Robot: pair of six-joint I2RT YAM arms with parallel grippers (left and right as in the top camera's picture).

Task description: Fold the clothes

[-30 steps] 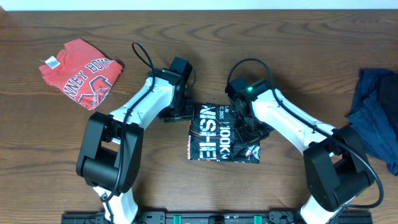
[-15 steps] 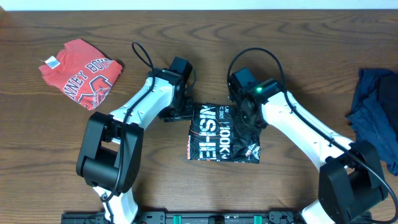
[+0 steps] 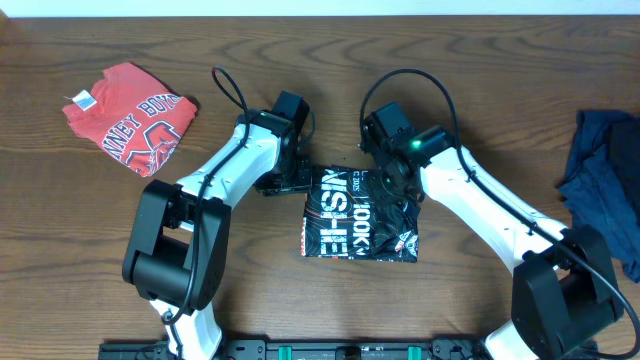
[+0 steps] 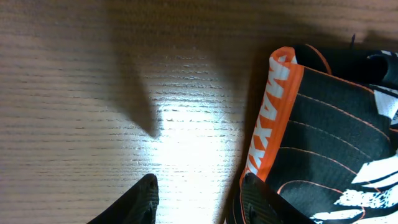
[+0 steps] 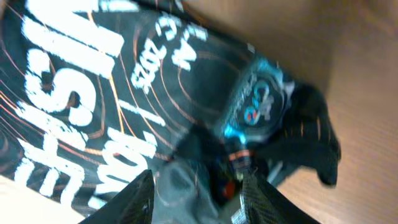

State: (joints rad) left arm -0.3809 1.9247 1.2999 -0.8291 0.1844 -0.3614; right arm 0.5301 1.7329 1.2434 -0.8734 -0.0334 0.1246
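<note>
We judge the black shirt (image 3: 358, 225) at frame centre nearly folded, with the left gripper (image 4: 199, 180) at its left edge and the right gripper (image 5: 198, 176) above it both spread apart and empty, the red shirt (image 3: 130, 115) at upper left roughly folded, and the navy pile (image 3: 605, 185) at the right edge left to do.

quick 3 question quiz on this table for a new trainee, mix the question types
1. True or false: the red shirt lies near the left end of the table.
2. Where is the black shirt? A) between the left arm and the right arm B) on top of the red shirt C) hanging off the table's edge
3. Fill in: the navy clothes sit at the ___ edge of the overhead view.
Key: 1 true; 2 A; 3 right
</note>
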